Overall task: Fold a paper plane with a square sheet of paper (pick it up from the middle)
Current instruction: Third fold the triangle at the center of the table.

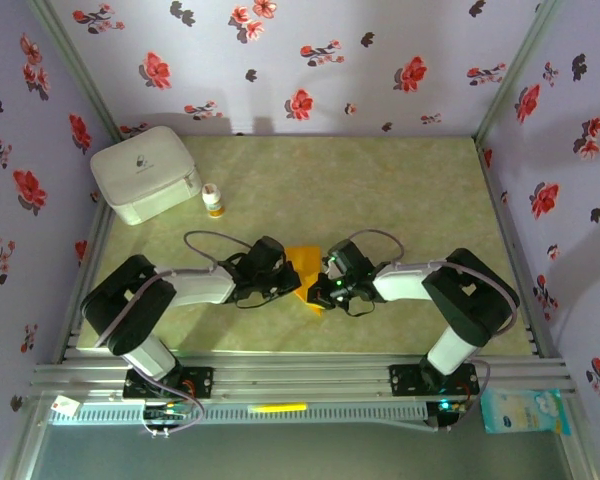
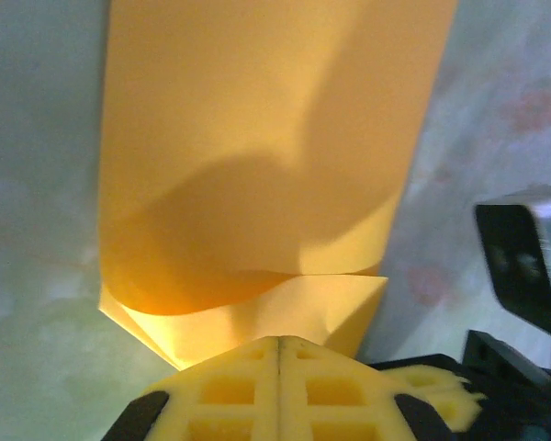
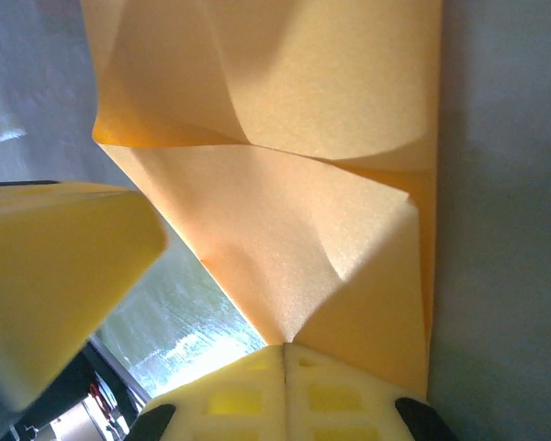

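The paper (image 1: 304, 266), folded into an angular, layered shape, is at the centre of the top view, between the two arms above the green worktop (image 1: 410, 190). The left end effector (image 2: 278, 367) is closed tight on one folded corner at the bottom of its wrist view. The right end effector (image 3: 285, 377) is clamped the same way on another corner. A white box (image 1: 145, 172) and a small bottle (image 1: 213, 200) stand at the upper left, well apart from the paper.
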Available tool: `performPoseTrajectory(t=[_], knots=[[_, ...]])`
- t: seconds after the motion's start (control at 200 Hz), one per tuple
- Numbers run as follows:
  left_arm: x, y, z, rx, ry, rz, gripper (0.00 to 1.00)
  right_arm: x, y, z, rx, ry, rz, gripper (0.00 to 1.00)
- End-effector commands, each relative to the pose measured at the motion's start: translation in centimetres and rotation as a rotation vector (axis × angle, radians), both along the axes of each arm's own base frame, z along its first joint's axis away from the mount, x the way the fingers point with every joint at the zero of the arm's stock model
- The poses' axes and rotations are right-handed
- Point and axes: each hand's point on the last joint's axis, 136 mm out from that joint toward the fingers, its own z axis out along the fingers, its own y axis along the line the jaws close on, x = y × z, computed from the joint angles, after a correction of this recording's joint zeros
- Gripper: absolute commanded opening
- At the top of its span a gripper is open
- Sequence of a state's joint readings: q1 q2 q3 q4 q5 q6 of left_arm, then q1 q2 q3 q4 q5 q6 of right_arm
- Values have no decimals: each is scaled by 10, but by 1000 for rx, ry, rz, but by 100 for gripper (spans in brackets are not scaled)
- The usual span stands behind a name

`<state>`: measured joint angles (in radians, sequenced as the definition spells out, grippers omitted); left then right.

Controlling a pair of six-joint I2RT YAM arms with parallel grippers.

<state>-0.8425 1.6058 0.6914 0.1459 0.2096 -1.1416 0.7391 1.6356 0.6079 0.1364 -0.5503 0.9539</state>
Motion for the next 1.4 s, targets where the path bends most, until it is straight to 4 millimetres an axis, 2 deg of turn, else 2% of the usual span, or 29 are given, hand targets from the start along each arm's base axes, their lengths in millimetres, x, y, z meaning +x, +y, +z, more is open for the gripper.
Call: performPoseTrajectory(t=[0.0,0.175,0.385,0.645,0.91,1.39], knots=[[0,-3,14,2,-37,-15,1,-9,-19,-23,-96,59,-35,0],[-11,-12,9,-8,-9,-40,0,-9,-19,-24,-98,59,-37,0],[-15,-14,-15,17,39,-21,0,-10,-20,-27,-102,65,-40,0],[-18,22,-48,169,74,36,0,-17,-26,-35,-125,83,-34,0],[0,45,-49,157,64,87,0,-23,-33,-45,-149,101,-31,0],[17,74,-46,127,67,159,0,-26,-33,-44,-145,103,-23,0]])
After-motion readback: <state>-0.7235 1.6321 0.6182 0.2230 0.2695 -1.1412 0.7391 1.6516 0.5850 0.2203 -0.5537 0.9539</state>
